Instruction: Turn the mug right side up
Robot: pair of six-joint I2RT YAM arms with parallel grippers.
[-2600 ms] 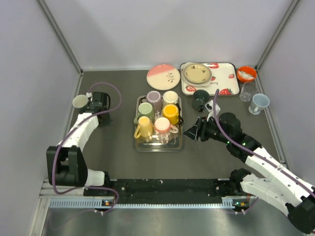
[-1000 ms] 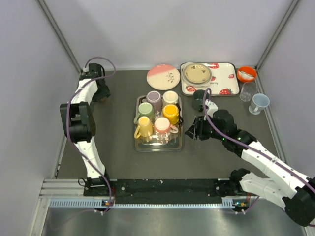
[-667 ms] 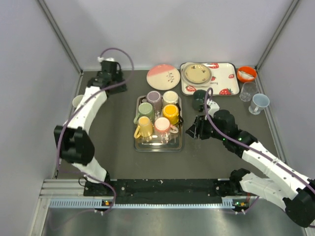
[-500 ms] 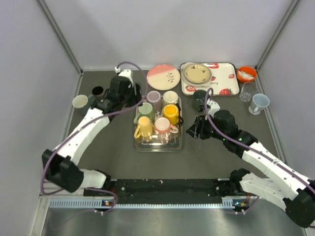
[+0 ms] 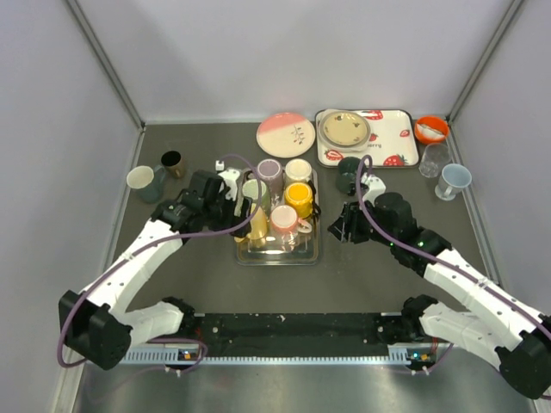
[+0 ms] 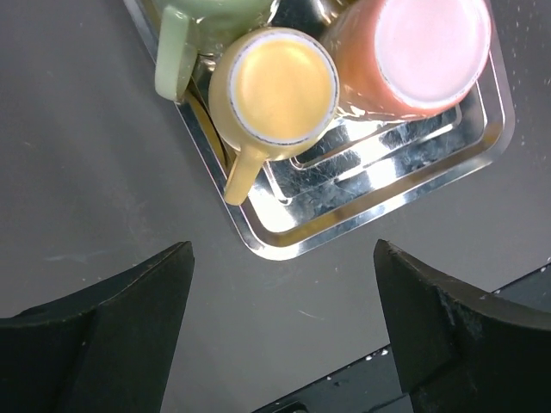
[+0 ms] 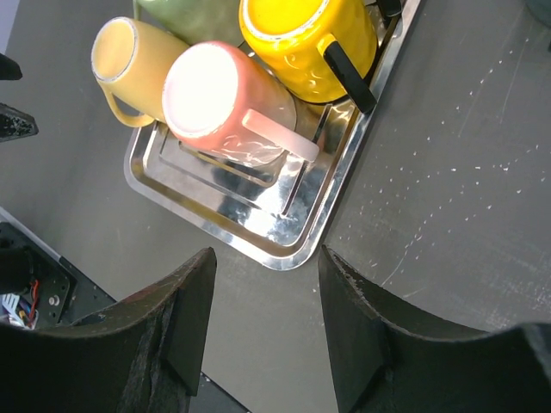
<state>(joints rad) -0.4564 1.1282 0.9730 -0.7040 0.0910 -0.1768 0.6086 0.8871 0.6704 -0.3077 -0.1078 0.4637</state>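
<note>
Item under task: pale yellow mug [image 6: 274, 86] — flat base up and mouth down, so judged not yet righted.
Location: near-left corner of the metal tray [image 6: 370, 211]. The pink mug [image 6: 422, 52] is close on its right and the green mug [image 6: 170, 56] is just behind it.
Handle: the handle [image 6: 241, 176] points out toward the tray's near-left corner, clear of the neighbouring mugs.
Left gripper: left gripper [image 6: 280, 258] hangs above that corner, fingers spread wide with nothing between them.
Right gripper: right gripper [image 7: 267, 254] is over the bench [image 6: 86, 172] just beside the tray's right edge, jaws partly apart and empty.
Handling, judged: glazed ceramic — rigid, smooth and likely slippery, with some weight. It would chip if dropped or knocked against the mugs beside it.
Where to hold, judged: the left and near sides are free, while the right and far sides are crowded. Pinch across the wall from the open sides, or take the handle.
Risk, judged: a light pinch may let the mug swivel while it is turned over, and the thin tray may shift if the mug drags on it.
</note>
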